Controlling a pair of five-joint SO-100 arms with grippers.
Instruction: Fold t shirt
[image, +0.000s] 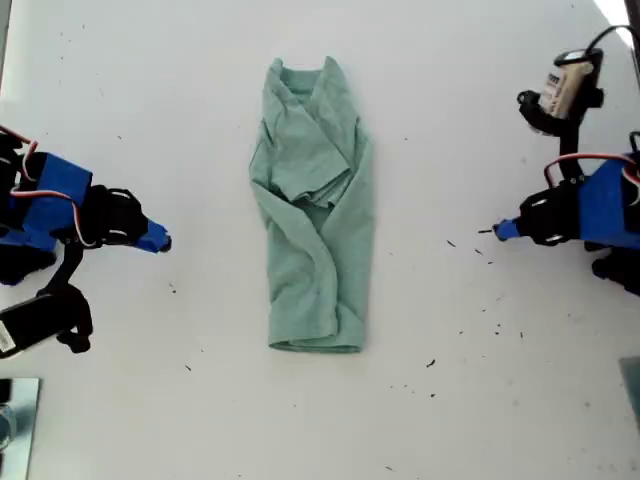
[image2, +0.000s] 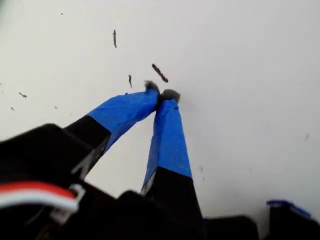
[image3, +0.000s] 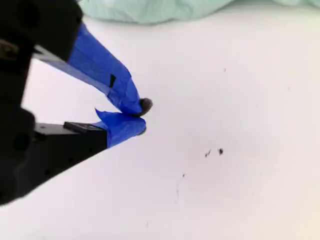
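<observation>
- You have one shirt (image: 312, 215) lying in the middle of the table (image: 450, 100), with nothing holding it.
- It is folded in lengthwise to a narrow, wrinkled strip. The neckline points to the exterior view's top and the hem to its bottom.
- Its long edges are uneven. A fold bulges out on the exterior view's left side near mid-length, and the hem edge lies fairly straight.
- You have bare table all round the shirt, with wide strips on both long sides and room above the neckline and below the hem.
- There are two arms, one at each side of the exterior view, both well apart from the shirt.
- My first gripper (image: 497, 230) is at the exterior view's right, tip toward the shirt. Its wrist view shows the blue-taped jaws of this gripper (image2: 161, 94) pressed together on nothing.
- My second gripper (image: 160, 241) is at the exterior view's left, also pointing at the shirt. Its wrist view shows this gripper (image3: 142, 117) clenched and empty, with the shirt's edge (image3: 150, 10) across bare table from it.
- Small dark specks (image: 451, 243) dot the table, mostly near my first gripper.
</observation>
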